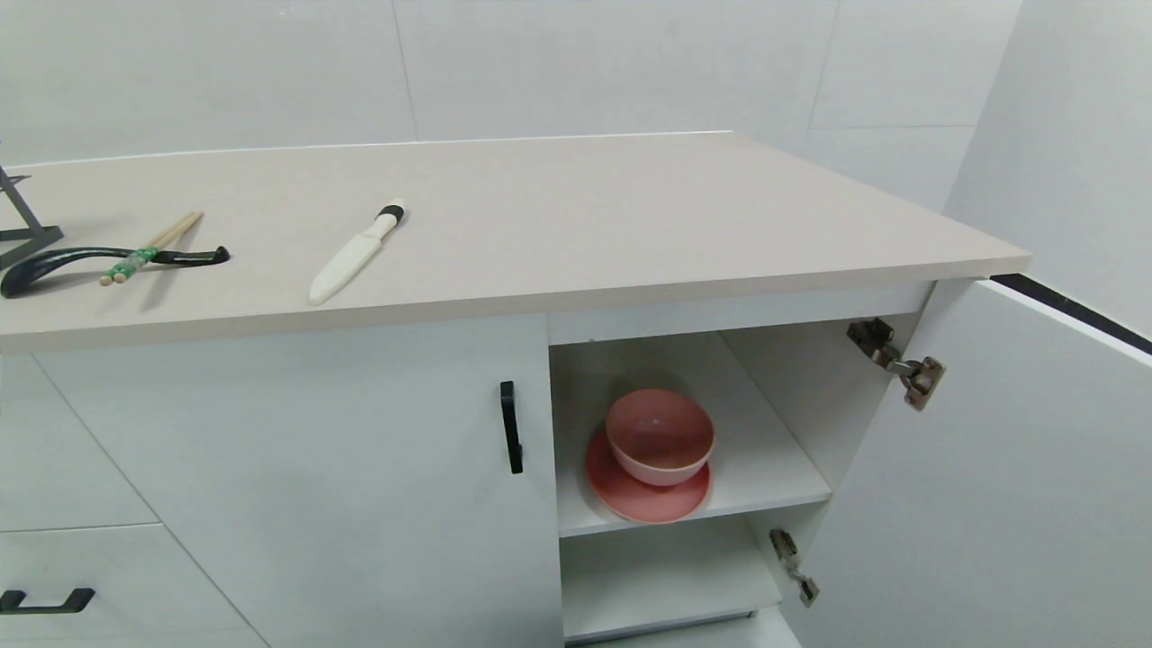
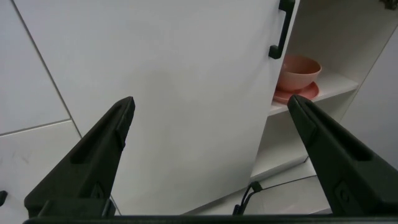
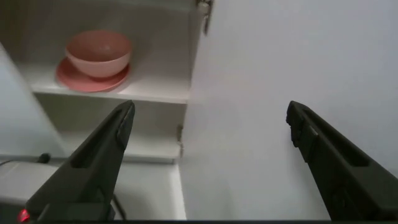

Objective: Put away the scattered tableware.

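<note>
On the counter: a black ladle with chopsticks lying across it, then a white knife. Pink bowl sits on its plate inside the open cabinet (upper shelf). Left gripper and right gripper both gape wide, holding nothing.

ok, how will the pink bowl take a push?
Pink bowl looks like plastic: probably stiff, light. It sits on the pink plate, so a push may drag or skid off it. Wide and low; tipping unlikely.

Pink bowl upright on pink plate on cabinet shelf, white knife, chopsticks across black spoon on counter
</note>
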